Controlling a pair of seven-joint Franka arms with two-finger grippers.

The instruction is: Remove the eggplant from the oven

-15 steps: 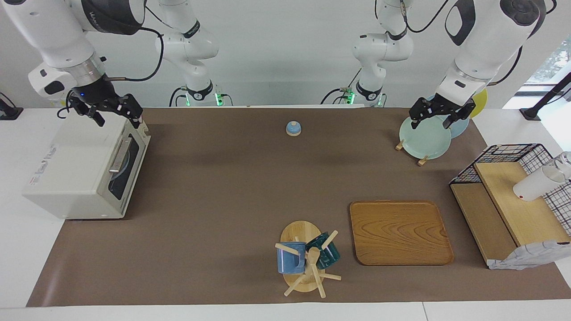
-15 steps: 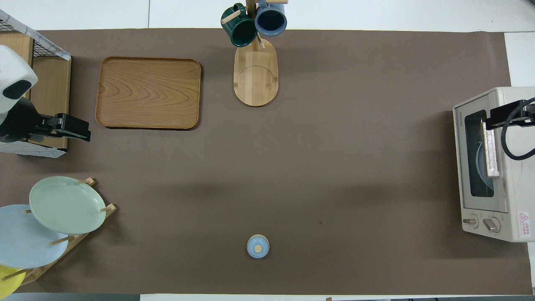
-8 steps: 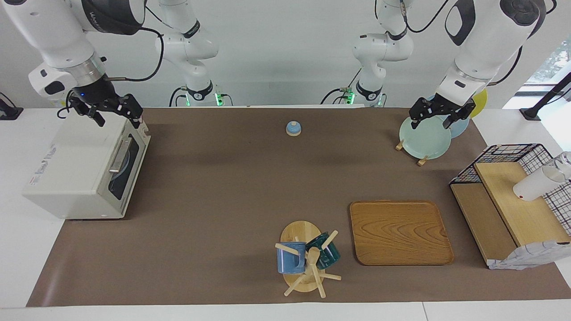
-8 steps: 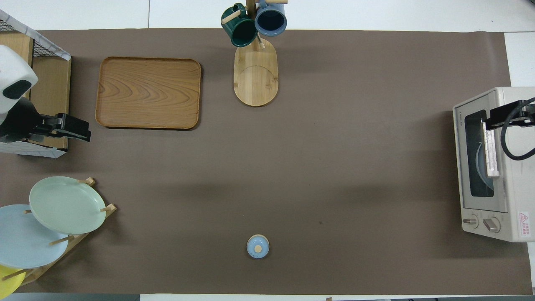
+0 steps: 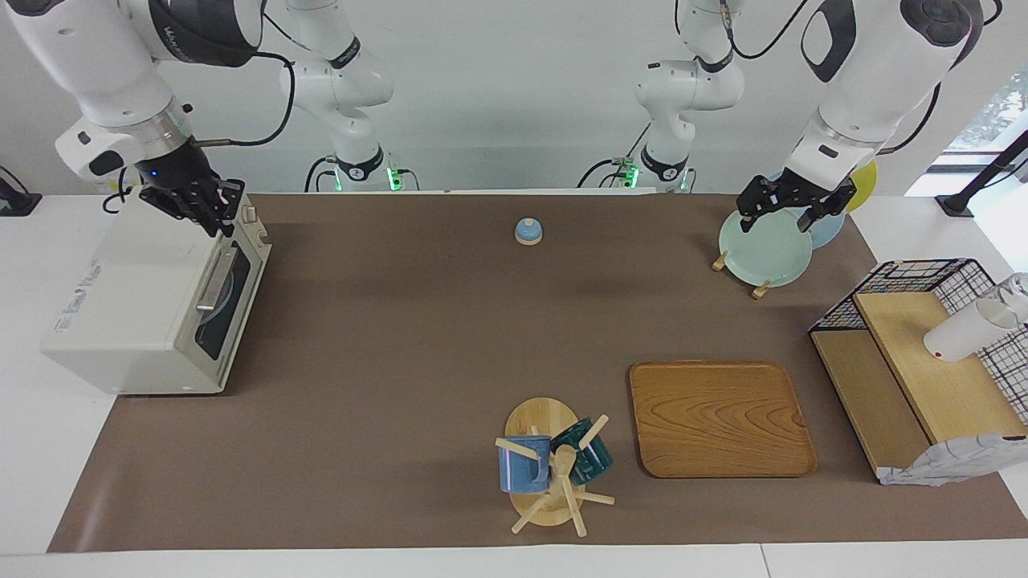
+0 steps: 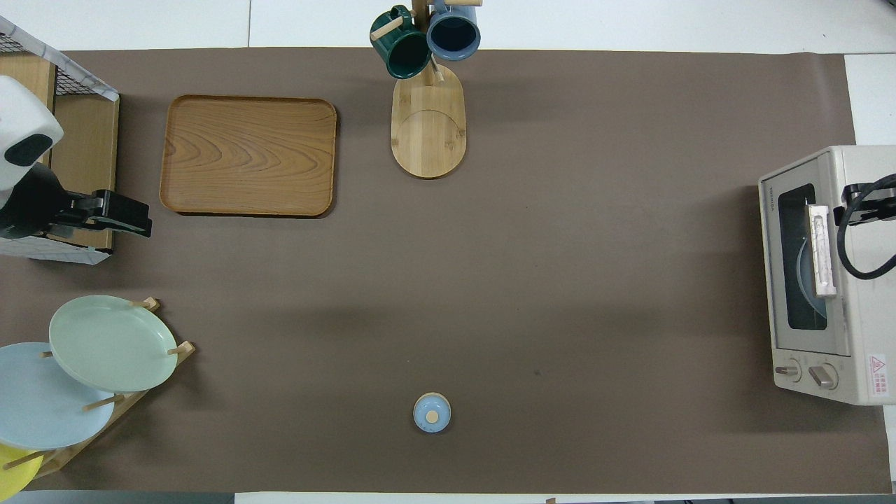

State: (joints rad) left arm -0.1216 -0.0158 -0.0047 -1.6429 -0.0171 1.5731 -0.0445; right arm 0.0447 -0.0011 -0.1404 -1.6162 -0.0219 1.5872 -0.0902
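Note:
The cream-white oven stands at the right arm's end of the table with its door shut. Its metal bar handle crosses the dark window. A pale blue plate shows through the glass. The eggplant is hidden. My right gripper hangs over the oven's top front edge, above the handle, fingers drawn together with nothing seen between them. My left gripper waits open in the air over the plate rack.
A small blue lid lies near the robots at mid-table. A mug tree and a wooden tray sit farther out. A black wire shelf with wooden boards and a white cup stands at the left arm's end.
My right gripper's fingers have gone from spread wide to closed together over the oven's top front edge. The left arm has not moved.

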